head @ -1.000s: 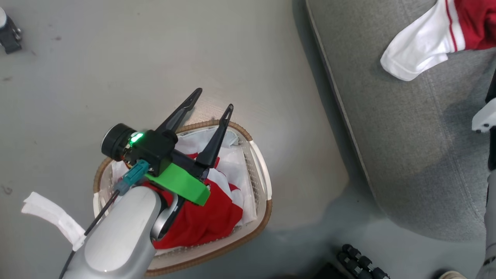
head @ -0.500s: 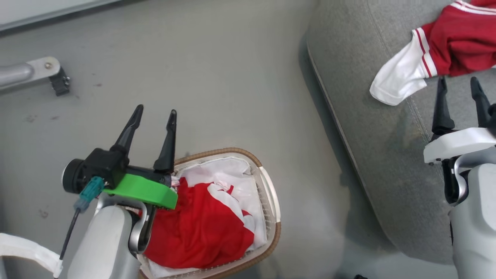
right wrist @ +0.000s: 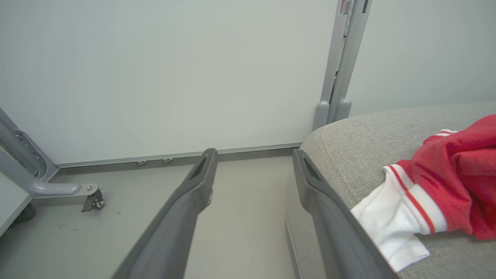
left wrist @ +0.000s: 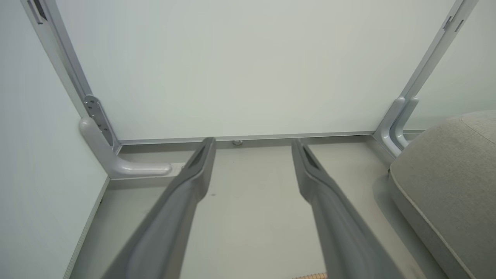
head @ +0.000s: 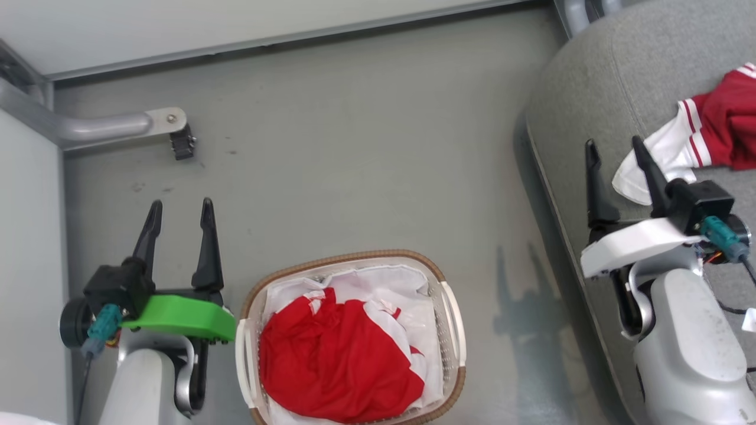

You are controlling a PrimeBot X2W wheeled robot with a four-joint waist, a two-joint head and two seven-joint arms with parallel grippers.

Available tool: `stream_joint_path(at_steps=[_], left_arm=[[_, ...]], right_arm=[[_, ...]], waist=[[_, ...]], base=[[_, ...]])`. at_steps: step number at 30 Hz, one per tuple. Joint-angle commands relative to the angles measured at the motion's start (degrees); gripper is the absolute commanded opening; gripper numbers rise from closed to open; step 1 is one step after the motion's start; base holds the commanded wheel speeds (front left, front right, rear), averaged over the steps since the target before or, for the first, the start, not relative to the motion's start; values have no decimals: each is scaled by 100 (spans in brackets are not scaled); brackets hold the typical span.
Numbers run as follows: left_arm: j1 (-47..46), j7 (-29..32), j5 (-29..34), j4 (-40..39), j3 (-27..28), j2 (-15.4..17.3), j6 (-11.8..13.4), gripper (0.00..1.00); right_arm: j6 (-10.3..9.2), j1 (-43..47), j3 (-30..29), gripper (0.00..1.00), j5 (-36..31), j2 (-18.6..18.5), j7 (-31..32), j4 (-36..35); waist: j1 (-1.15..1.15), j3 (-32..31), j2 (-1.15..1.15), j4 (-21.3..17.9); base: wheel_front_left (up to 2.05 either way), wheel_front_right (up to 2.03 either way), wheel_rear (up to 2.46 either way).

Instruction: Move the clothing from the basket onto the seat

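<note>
The cream basket (head: 453, 319) with its brown rim stands on the floor at the bottom centre, and a red garment with white panels (head: 336, 360) is heaped inside on the white liner. A second red garment with a white striped sleeve (head: 709, 136) (right wrist: 445, 186) lies on the grey seat (head: 596, 94) (right wrist: 348, 155) (left wrist: 445, 174) at the right. My left gripper (head: 180, 211) (left wrist: 252, 145) is open and empty, over bare floor left of the basket. My right gripper (head: 613, 147) (right wrist: 254, 155) is open and empty above the seat's left edge, just left of the white sleeve.
A pale wall panel (head: 236, 20) with a grey rail runs along the back. A grey metal foot with a small caster (head: 177, 133) (right wrist: 91, 199) juts out at the upper left. Grey posts (right wrist: 341, 58) stand behind the seat's corner.
The head camera has swung, shifting the whole picture: the back wall has come into view. My left gripper, earlier over the basket, is now beside it; the right gripper has come further into view.
</note>
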Motion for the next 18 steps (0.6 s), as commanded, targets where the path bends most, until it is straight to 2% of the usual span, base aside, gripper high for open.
stream_joint_path(at_steps=[1,6,18], left_arm=[[164,-2,62,58,57,-49,-17,100],[435,-2,60,207,218,-131,-17,100],[1087,-2,136,276,300,-162,-17,100]], right_arm=[[-7,144,62,100,4,1,-9,-22],[-7,475,236,100,87,19,-9,12],[-7,1345,422,100,140,38,-9,85]], waist=[[0,-344,0,311],[0,-666,0,439],[0,-1396,0,472]], base=[[0,0,0],[0,0,0],[0,0,0]])
